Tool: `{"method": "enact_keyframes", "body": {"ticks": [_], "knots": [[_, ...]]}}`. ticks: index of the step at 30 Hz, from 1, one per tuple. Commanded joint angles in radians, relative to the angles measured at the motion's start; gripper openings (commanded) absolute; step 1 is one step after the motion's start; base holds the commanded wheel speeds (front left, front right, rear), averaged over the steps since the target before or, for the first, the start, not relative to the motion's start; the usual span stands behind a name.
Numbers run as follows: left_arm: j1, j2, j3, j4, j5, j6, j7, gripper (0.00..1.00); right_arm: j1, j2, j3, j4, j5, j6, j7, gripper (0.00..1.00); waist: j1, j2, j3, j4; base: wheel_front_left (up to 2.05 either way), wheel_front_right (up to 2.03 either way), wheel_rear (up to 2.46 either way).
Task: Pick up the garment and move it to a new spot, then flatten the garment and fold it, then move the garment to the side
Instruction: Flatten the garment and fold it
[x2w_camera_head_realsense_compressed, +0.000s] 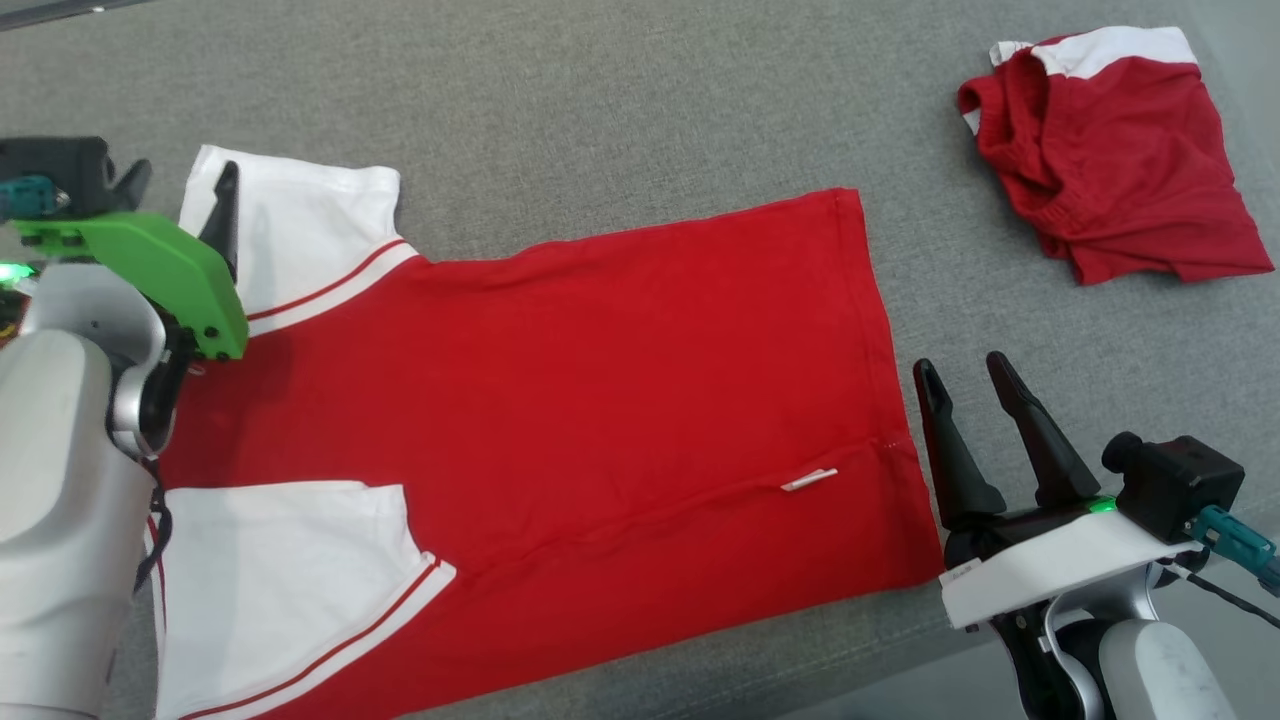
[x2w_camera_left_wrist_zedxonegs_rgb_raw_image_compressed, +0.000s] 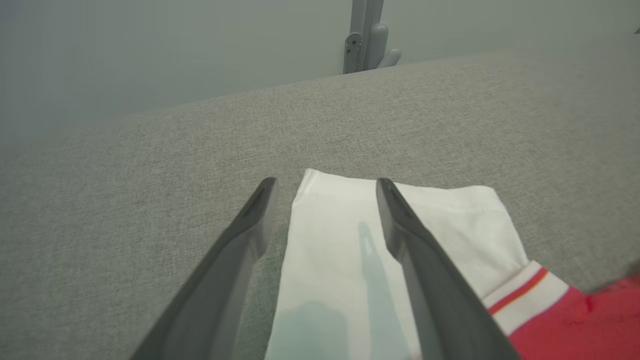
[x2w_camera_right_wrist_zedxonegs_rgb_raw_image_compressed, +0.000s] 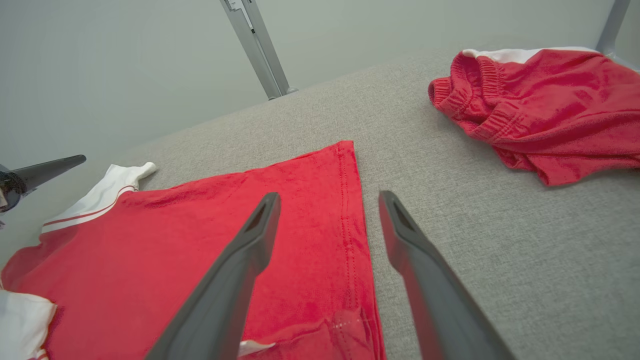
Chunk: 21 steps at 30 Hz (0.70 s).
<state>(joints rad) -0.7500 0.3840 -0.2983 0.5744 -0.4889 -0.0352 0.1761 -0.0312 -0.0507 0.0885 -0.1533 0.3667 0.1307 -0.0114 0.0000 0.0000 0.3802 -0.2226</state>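
Hovering spread and empty, both: left gripper (x2w_camera_head_realsense_compressed: 180, 195) is straddling the white sleeve (x2w_camera_head_realsense_compressed: 300, 220), right gripper (x2w_camera_head_realsense_compressed: 962, 368) is sitting beside the shirt (x2w_camera_head_realsense_compressed: 600, 380); left arm (x2w_camera_head_realsense_compressed: 60, 480) is covering its edge.

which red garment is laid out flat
The red shirt with white sleeves in the middle lies spread flat; the red shorts at the far right are crumpled.

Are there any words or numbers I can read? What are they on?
No text here can be read.
Tag on the shirt: too small to tell if it has writing.
Tiny mark on the white plate behind the right gripper: too small to read.
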Motion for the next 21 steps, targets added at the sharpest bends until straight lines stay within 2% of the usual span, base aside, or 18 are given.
{"method": "enact_keyframes", "body": {"ticks": [1,6,12,13,14,15,16,21], "knots": [[-0.035,0.022,-0.003,0.027,0.015,-0.007,0.009,1.0,-0.019,0.0,0.011,-0.005,0.007,0.0,-0.01,1.0,0.0,0.0,0.088,-0.05,0.0,0.0,0.0],[-0.11,0.041,-0.006,0.11,0.031,0.001,0.023,1.0,-0.044,0.0,0.031,0.017,0.021,0.0,-0.037,1.0,0.0,0.0,0.14,-0.064,0.0,0.0,0.0],[-0.13,0.024,-0.015,0.206,0.023,0.013,0.037,1.0,-0.069,0.0,0.042,0.044,0.025,0.0,-0.061,1.0,0.0,0.0,0.147,-0.064,0.0,0.0,0.0],[-0.13,0.022,-0.024,0.218,0.028,0.008,0.043,0.82,-0.073,0.0,0.04,0.046,0.021,0.0,-0.063,1.0,0.0,0.0,0.144,-0.062,0.0,0.0,0.0],[-0.13,0.021,-0.033,0.226,0.035,0.002,0.048,0.56,-0.076,0.0,0.037,0.047,0.018,0.0,-0.066,1.0,0.0,0.0,0.141,-0.06,0.0,0.0,0.0],[-0.128,0.018,-0.04,0.232,0.033,-0.004,0.052,0.2,-0.08,0.0,0.033,0.047,0.015,0.0,-0.069,1.0,0.0,0.0,0.137,-0.057,0.0,0.0,0.0],[-0.128,0.014,-0.043,0.235,0.029,-0.009,0.055,0.02,-0.084,0.0,0.028,0.047,0.01,0.0,-0.068,1.0,0.0,0.0,0.133,-0.055,0.0,0.0,0.0],[-0.123,0.009,-0.055,0.225,0.017,-0.032,0.044,0.0,-0.119,0.0,-0.009,0.047,-0.032,0.0,-0.035,1.0,0.0,0.0,0.107,-0.032,0.0,0.0,0.0]]}}
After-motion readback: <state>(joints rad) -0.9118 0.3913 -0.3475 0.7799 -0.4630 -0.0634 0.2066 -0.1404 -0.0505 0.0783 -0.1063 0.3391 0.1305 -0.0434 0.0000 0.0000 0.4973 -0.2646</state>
